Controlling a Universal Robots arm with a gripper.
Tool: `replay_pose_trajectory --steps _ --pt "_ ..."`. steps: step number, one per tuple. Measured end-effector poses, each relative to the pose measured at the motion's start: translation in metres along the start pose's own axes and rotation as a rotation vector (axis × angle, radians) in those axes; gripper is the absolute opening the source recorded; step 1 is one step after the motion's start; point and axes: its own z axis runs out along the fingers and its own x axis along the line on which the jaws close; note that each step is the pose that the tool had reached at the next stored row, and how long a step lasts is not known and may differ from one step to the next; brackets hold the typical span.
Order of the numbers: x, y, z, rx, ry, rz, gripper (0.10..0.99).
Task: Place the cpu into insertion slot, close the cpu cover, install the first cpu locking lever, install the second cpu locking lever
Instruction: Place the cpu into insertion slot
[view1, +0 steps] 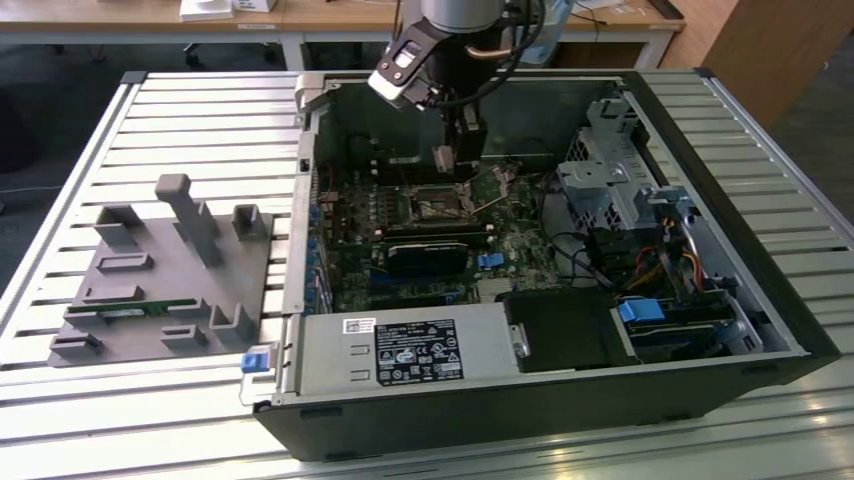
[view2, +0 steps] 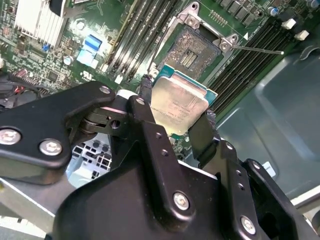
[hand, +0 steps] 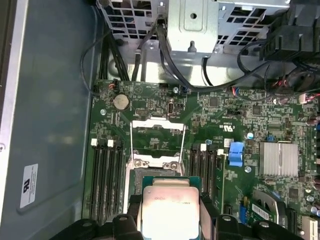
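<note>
Grey cpu (view2: 180, 107) near uncovered insertion slot (view2: 192, 50)

the gripper (view2: 177, 103) is matte black, with angular links pinned by silver screws (view2: 181, 200); the arm (view1: 461, 15) is grey, with black cables (view1: 529, 40) alongside.

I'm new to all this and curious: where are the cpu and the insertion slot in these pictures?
cpu (view2: 179, 106): second wrist view, middle of its grey metal top.
insertion slot (view2: 192, 50): second wrist view, dark centre of the socket.

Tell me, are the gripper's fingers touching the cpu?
Touching. In the second wrist view the gripper grips the cpu, one black finger against each of two opposite edges.
</note>
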Motion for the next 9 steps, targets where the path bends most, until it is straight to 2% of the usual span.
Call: replay_pose_trajectory --steps 9 --pt "0.0060 -0.0051 0.0152 0.000 -0.0002 0.000 0.541"
